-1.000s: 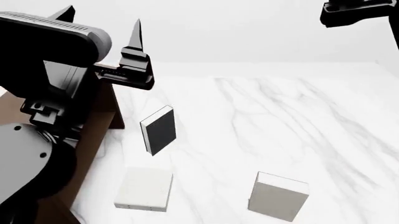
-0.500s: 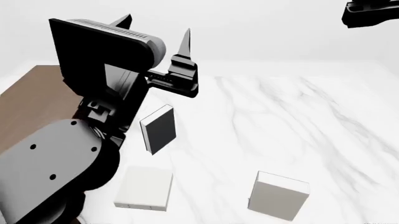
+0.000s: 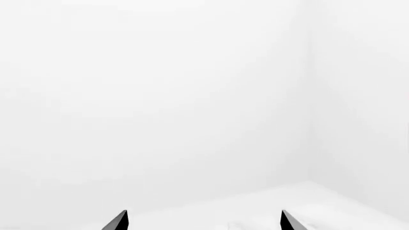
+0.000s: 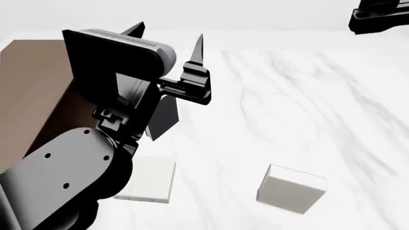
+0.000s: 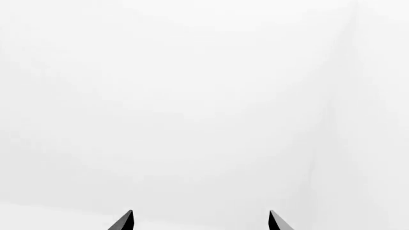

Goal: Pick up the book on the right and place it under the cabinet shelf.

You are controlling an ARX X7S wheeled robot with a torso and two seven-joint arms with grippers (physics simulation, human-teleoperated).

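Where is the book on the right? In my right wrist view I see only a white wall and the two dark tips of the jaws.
Observer: The pale book sits on the marble table, low and right of middle in the head view. Nothing touches it.
Operator: Is my right gripper near it?
Observer: No. The right gripper shows only partly at the head view's upper right corner, well apart from the book.
Operator: And where is the cabinet?
Observer: The brown cabinet stands at the table's left side, partly hidden by the left arm.
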